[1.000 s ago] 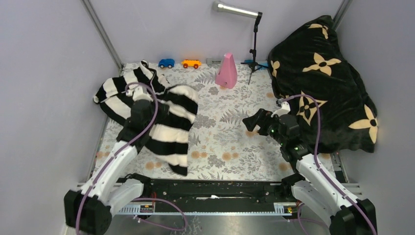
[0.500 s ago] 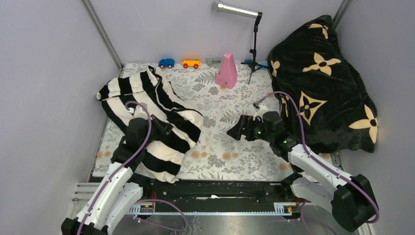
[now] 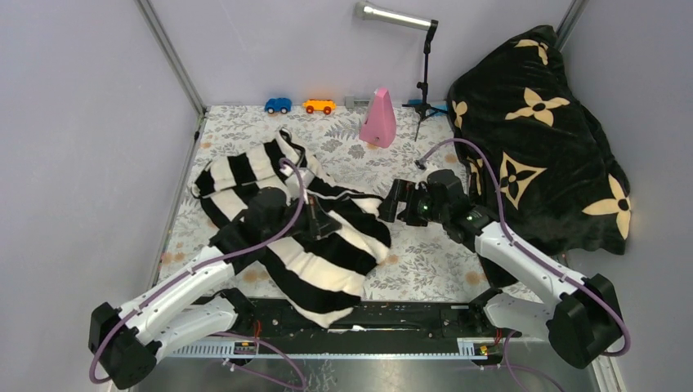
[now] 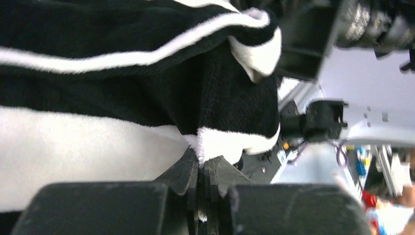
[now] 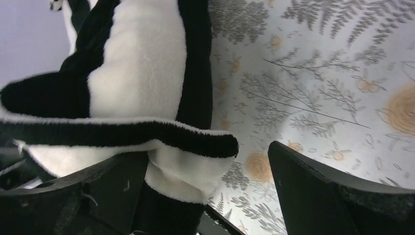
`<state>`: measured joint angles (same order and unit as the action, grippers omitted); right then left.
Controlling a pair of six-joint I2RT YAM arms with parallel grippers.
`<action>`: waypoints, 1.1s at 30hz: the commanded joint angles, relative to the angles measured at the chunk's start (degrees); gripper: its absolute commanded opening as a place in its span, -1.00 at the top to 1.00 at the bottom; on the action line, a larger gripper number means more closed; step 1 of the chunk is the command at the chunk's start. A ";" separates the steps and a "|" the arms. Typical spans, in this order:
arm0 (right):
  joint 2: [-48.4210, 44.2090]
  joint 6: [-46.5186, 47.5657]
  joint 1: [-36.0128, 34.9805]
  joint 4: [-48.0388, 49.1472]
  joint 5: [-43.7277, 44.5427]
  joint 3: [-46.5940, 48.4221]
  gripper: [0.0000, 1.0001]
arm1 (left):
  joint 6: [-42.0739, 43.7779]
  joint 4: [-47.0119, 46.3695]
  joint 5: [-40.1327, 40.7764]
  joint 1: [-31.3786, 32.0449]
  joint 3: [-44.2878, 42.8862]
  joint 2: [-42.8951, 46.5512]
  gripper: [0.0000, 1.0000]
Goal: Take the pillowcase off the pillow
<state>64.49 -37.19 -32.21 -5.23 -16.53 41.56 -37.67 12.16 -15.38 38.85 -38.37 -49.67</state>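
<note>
Top view: the striped pillowcase (image 3: 327, 253) sprawls across the floral surface (image 3: 425, 261) from 9 o'clock down to 6, the left end effector (image 3: 320, 222) planted in its middle and the right end effector (image 3: 391, 202) just off its 3 o'clock edge. Left wrist: those fingers are clenched tight on a black-and-white fold of it. Right wrist: fingers spread wide, released, a plush fold poking in from 9 o'clock, possibly touching the near finger, hard to say.
</note>
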 commanded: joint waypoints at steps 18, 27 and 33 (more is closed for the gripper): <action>4.39 8.62 -0.45 -1.23 -9.99 5.29 -0.97 | -11.53 36.95 38.29 6.50 -17.31 8.21 -0.98; 13.38 10.87 -3.75 0.69 -12.69 8.65 -0.97 | -21.90 41.58 45.00 6.42 -9.25 14.61 -0.98; 16.80 13.62 -4.22 -3.56 -3.20 15.01 -0.97 | -24.52 41.72 46.22 6.34 -5.32 11.90 -0.98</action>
<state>80.34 -26.74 -35.66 -7.01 -25.74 50.76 -58.61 53.67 27.70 45.43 -45.78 -36.10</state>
